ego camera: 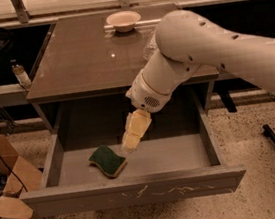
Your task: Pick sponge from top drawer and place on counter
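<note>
Sponge (107, 161) lies flat on the floor of the open top drawer (170, 160), left of centre. Gripper (131, 143) hangs just right of it; open or closed cannot be told.

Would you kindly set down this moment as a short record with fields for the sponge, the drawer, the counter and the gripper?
sponge: lying flat on the drawer floor, left of centre, green side up
top drawer: pulled open, with the sponge inside
counter: glossy top above the drawer, with a white bowl near its far edge
gripper: pointing down over the drawer floor, just right of the sponge, not holding it
task status: sponge not yet picked up
</note>
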Controlling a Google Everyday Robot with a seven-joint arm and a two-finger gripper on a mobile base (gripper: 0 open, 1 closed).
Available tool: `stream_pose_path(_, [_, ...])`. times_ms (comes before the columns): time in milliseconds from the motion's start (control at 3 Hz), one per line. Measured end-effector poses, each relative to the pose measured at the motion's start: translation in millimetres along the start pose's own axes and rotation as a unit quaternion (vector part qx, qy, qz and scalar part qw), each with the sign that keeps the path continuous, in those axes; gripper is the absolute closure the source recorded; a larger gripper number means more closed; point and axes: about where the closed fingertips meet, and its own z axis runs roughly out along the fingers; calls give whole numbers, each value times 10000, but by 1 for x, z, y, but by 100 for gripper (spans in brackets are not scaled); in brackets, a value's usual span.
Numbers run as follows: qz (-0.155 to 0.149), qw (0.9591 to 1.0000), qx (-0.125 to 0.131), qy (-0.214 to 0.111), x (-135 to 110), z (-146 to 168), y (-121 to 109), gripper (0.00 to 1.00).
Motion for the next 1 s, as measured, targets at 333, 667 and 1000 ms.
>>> stream_pose_path(333, [-42,9994,-235,-265,-15,51,-4,0])
stream_pose_path(667, [59,9981,-386,-468,-24,98,-6,0])
stream_pose_path(1000, [175,9970,-531,-539,-25,139,-10,0])
